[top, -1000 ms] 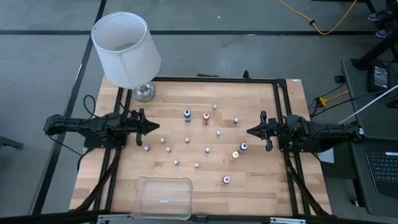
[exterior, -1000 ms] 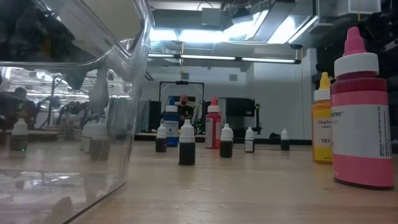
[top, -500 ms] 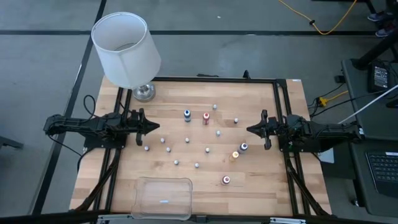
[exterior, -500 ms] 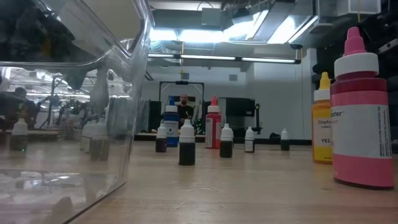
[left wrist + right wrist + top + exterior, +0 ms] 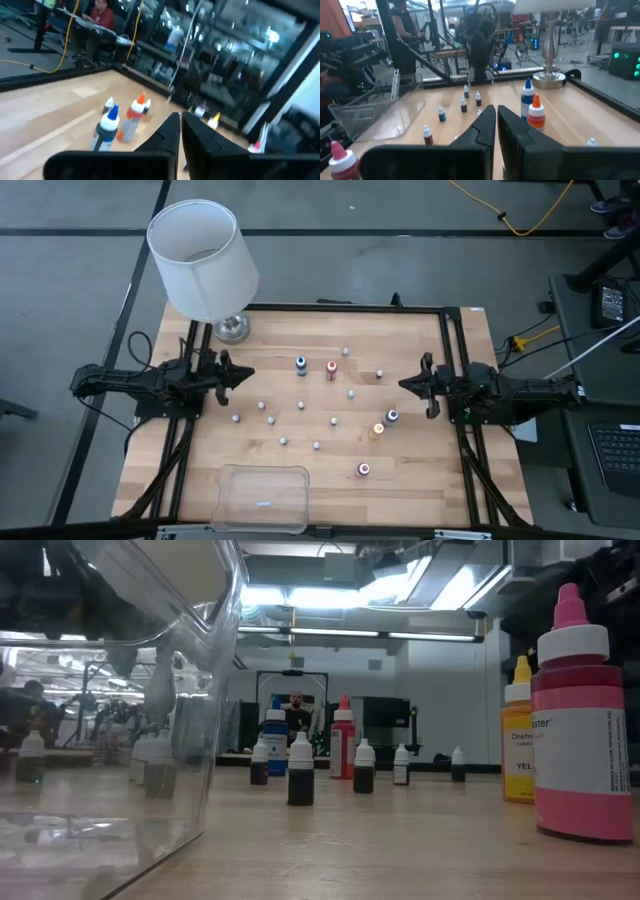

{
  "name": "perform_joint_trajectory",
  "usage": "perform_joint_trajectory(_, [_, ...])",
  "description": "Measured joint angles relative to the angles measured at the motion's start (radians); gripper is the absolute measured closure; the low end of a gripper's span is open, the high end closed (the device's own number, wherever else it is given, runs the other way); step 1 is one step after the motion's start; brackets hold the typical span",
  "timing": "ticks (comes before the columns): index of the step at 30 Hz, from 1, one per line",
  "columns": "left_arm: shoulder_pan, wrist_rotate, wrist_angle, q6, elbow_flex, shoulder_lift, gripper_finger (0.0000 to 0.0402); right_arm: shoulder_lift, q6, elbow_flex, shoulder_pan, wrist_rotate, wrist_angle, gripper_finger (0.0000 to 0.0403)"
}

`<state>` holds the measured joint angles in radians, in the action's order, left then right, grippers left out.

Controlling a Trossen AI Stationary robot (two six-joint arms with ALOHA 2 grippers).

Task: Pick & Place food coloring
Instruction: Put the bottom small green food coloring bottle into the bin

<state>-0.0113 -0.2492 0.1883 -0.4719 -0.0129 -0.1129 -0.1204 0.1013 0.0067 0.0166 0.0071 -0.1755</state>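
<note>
Table seen from above: left gripper [image 5: 243, 372] at mid-left, tips together, holding nothing; right gripper [image 5: 404, 387] at mid-right, tips likewise together, empty; both point inward across the wooden table [image 5: 420, 480]. Food coloring bottles stand scattered btwn the two arms, none yet grasped: blue bottle [image 5: 300, 365] and red bottle [image 5: 331, 369] side by side at upper centre; orange bottle [image 5: 378, 429] and a dark bottle [image 5: 392, 417] close together right of centre, near the right gripper; pink bottle [image 5: 364, 469] alone at lower right; many smaller pale-capped bottles dotted around centre. Clear bin [image 5: 264, 496] sits at lower centre, w/ nothing visible in it; lamp [image 5: 204, 262] fills upper left, its base on the table's far corner.

Judgement: task at its start, first pick not begun. To do it well, the right arm probably suits the dark or orange bottle; those two stand nearly touching, so part the tips first, come down over one cap only, approach from the free side to avoid tipping the neighbour; grip the body, not the narrow cap; lift straight up, carry to the bin, release low. Left arm suits blue/red pair; same caution.
</note>
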Motion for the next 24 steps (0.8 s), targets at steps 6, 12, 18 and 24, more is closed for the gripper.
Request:
perform_joint_trajectory(6, [0.0, -0.013, -0.045, -0.034, -0.142, -0.05, 0.0386, -0.003, 0.048, 0.056, 0.0, 0.042, -0.082, 0.0379])
perform_joint_trajectory(12, [0.0, -0.062, -0.25, -0.007, -0.439, -0.287, 0.0386, -0.056, 0.048, 0.255, 0.0, 0.076, 0.165, 0.0379])
perform_joint_trajectory(18, [0.028, -0.054, -0.484, 0.098, -0.786, -0.622, 0.0386, -0.146, -0.031, 0.469, 0.0, 0.158, 0.358, 0.0379])
perform_joint_trajectory(24, [0.104, -0.02, -0.667, 0.221, -1.094, -0.904, 0.0384, -0.221, -0.138, 0.605, 0.0, 0.16, 0.38, 0.0379])
